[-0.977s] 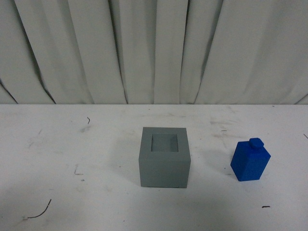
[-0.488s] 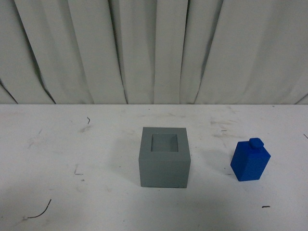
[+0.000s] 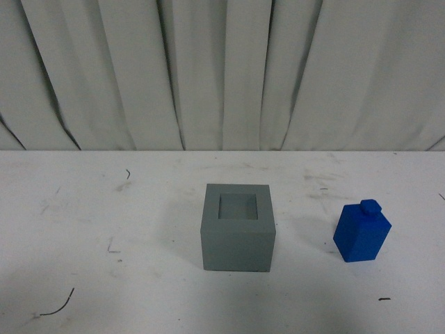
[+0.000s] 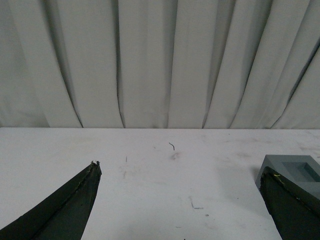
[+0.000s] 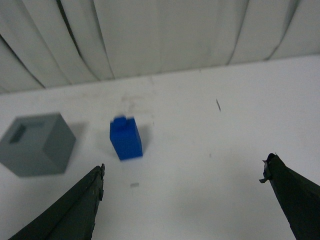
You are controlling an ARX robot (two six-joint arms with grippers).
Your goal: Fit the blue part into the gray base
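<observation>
The gray base (image 3: 237, 227) stands at the middle of the white table, its square recess empty. The blue part (image 3: 362, 232) stands upright to its right, knob on top, a gap apart from it. Neither arm shows in the front view. In the left wrist view my left gripper (image 4: 182, 169) is open over bare table, and the gray base (image 4: 295, 172) sits just behind one dark finger (image 4: 292, 205). In the right wrist view my right gripper (image 5: 184, 167) is open, with the blue part (image 5: 126, 138) and gray base (image 5: 37, 144) ahead of it, beyond the fingertips.
A white pleated curtain (image 3: 222, 73) closes off the back of the table (image 3: 104, 209). Small dark scuffs and a thin curved thread (image 3: 55, 306) lie on the tabletop at the front left.
</observation>
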